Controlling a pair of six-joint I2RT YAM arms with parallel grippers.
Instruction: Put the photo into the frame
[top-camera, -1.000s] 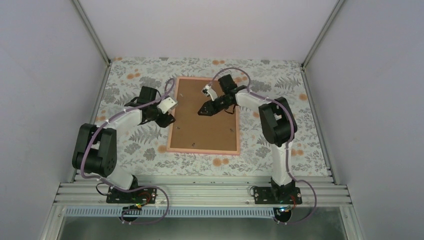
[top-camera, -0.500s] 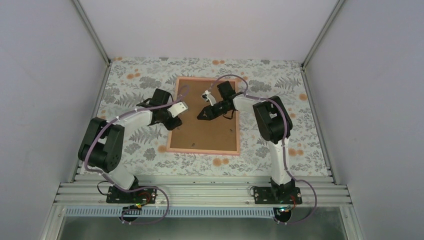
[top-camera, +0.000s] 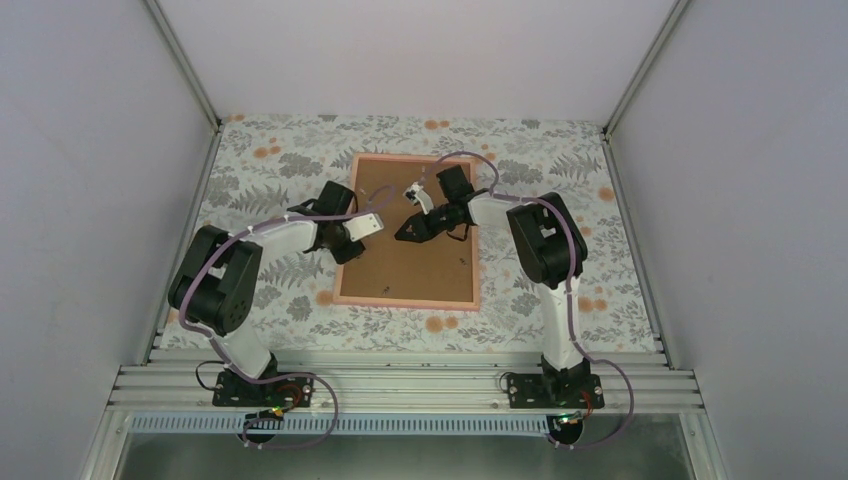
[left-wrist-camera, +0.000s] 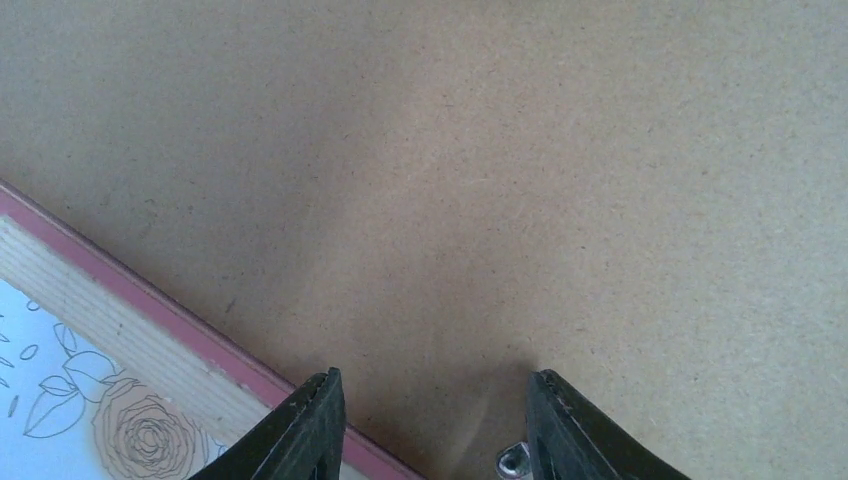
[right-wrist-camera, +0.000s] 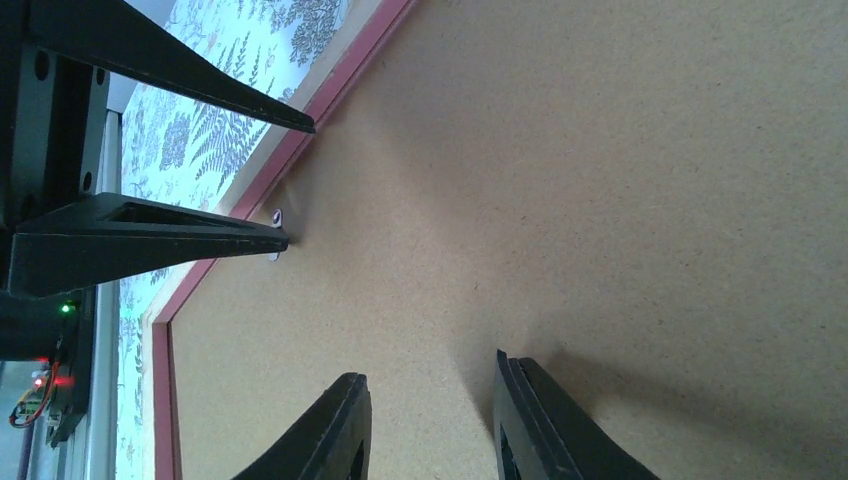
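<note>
So here's where I'm at. The thin pink rectangular picture frame (top-camera: 405, 301) is lying flat, back side up, in the middle of the table with the floral cloth (top-camera: 270, 165). Its long sides run from the near edge toward the far edge. A plain brown cardboard board (top-camera: 412, 268) sits inside it and fills the whole opening, so brown is mostly what I get from both wrist views.

My left pincer (left-wrist-camera: 432, 385) hangs low over the board, just inside the frame's rail on the side facing the table's left edge. It's released, fingers spread, nothing between them. One tip is right at a little silver metal tab (left-wrist-camera: 511, 460) on the board, though I can't tell if it's touching. The other tip is just beside the pink rail.

My right pincer (right-wrist-camera: 430, 372) is over the half of the board nearer the table's far edge, aimed back toward the left one. It's also released, fingers a bit apart, just bare board showing in the gap. It looks close to the surface, but contact is unclear. The two pincers are near each other but apart.
</note>
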